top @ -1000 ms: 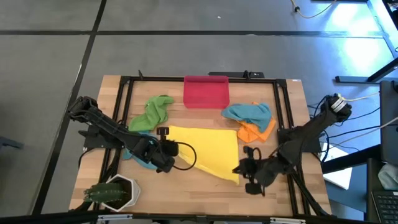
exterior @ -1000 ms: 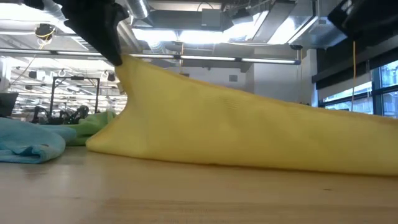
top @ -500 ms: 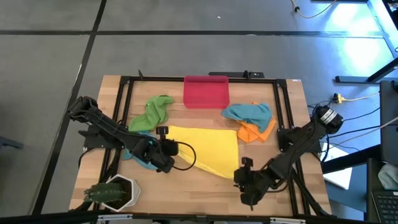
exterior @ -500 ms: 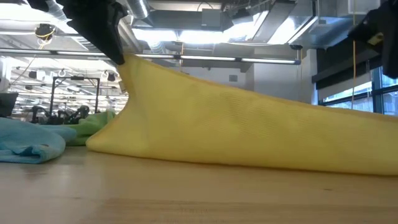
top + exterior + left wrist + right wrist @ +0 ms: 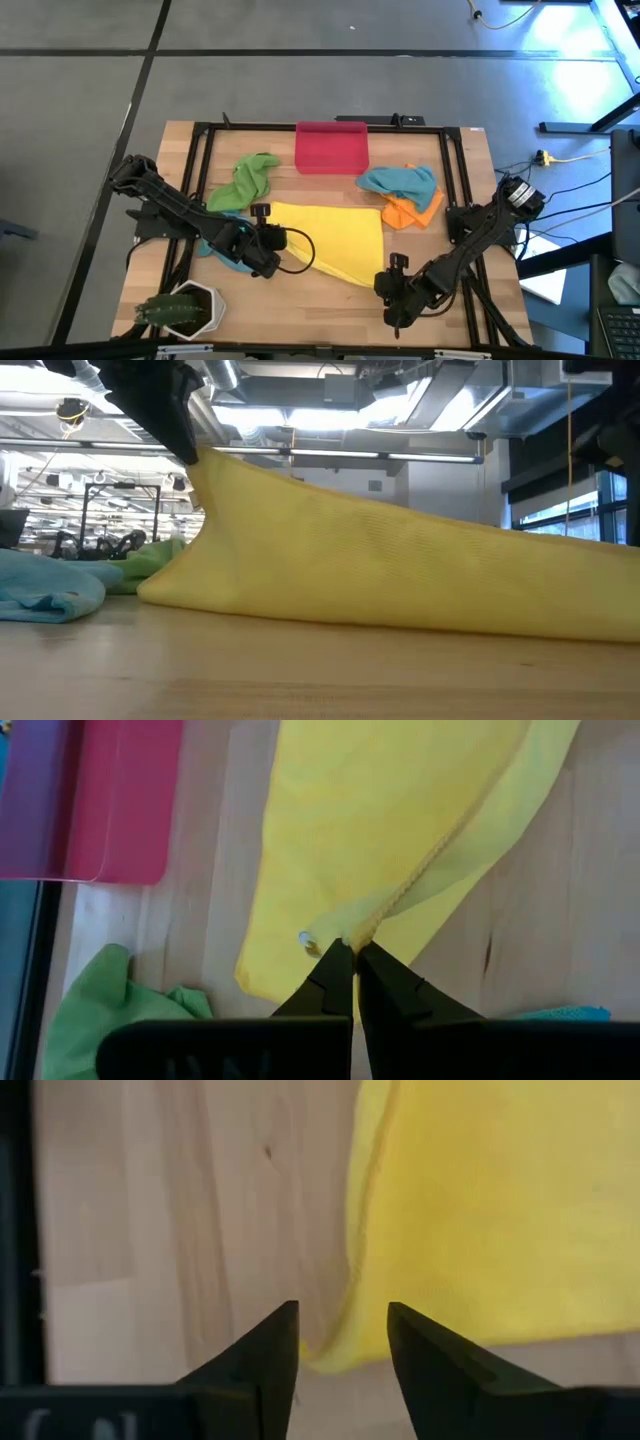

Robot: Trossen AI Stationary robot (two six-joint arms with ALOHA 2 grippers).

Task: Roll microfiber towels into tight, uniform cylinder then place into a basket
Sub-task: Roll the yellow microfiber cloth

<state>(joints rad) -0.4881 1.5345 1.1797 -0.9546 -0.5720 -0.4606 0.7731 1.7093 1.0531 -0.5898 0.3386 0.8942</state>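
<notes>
Your left end effector (image 5: 345,955) was clamped on one corner of the yellow towel (image 5: 335,243), lifting it off the table (image 5: 330,320) near the middle. Your right end effector (image 5: 342,1342) hovered with its fingers apart just off the towel's opposite corner, holding nothing. The towel lay spread flat rather than rolled. The red-pink basket (image 5: 332,147) sat at the table's far edge, with nothing visible inside it. A green towel (image 5: 247,180) lay crumpled to the basket's left, and a teal towel (image 5: 400,181) lay on an orange towel (image 5: 412,211) to its right. You appeared to be at the start: no towel looked rolled or placed yet.
</notes>
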